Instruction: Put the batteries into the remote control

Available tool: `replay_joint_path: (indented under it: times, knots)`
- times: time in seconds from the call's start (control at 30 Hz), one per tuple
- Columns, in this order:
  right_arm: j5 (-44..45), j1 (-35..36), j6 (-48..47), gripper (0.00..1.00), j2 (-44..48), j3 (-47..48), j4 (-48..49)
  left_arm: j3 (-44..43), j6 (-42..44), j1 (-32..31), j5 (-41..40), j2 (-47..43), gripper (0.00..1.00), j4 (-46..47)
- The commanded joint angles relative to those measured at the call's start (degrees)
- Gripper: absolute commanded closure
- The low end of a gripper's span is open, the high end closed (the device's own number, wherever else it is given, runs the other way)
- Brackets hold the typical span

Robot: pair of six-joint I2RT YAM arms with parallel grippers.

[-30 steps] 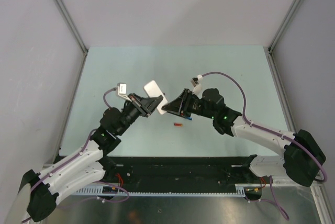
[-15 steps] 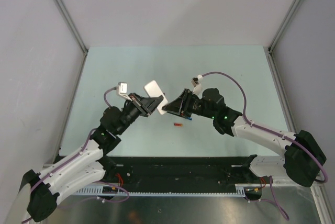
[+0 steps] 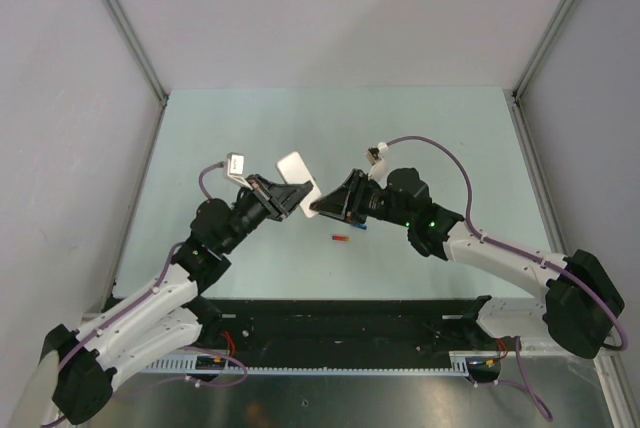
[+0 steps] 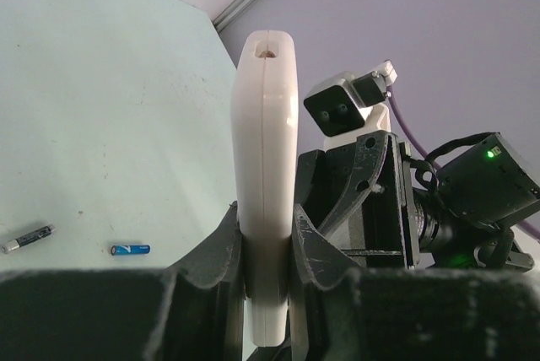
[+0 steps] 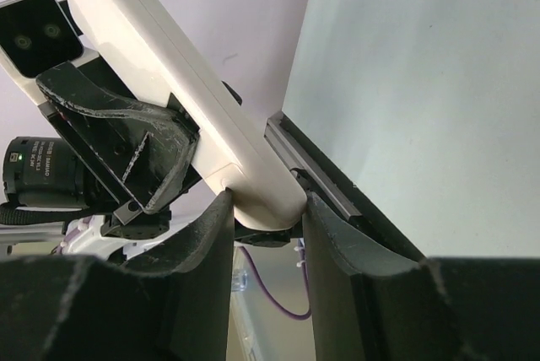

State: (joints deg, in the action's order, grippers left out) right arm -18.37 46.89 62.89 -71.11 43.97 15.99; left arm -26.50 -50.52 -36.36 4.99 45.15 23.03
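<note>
The remote control [image 3: 296, 172] hangs above the table with its plain white back up, held from both sides. My left gripper [image 3: 294, 199] is shut on its lower half; the left wrist view shows the remote control [image 4: 266, 150] edge-on between the jaws of that gripper [image 4: 268, 247]. My right gripper [image 3: 320, 209] is closed on the remote control's [image 5: 160, 74] near end, one finger on each face. Three batteries lie loose on the table: an orange-red one [image 3: 341, 239], a blue one [image 3: 360, 227] [image 4: 130, 250] and a dark one [image 4: 27, 239].
The pale green table [image 3: 430, 138] is walled by grey panels on three sides, with metal posts at the back corners. A black strip with the arm bases [image 3: 340, 323] runs along the near edge. Purple cables loop over both wrists.
Almost nothing differs. The left wrist has crept very slightly up and to the right with the remote; both grips are unchanged.
</note>
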Motion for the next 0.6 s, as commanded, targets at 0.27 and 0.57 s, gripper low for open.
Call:
replay_joint_path:
  times: [0.27, 0.57]
  knots:
    - [-0.79, 0.83, -5.06, 0.76, 1.41, -1.51, -10.37, -4.7, -0.19, 4.02, -2.36, -1.03, 1.0, 7.91]
    - [-1.85, 1.36, -5.5, 0.41, 6.94, -2.57, -1.75, -2.15, -5.45, 4.19, -0.87, -1.2, 1.0, 7.91]
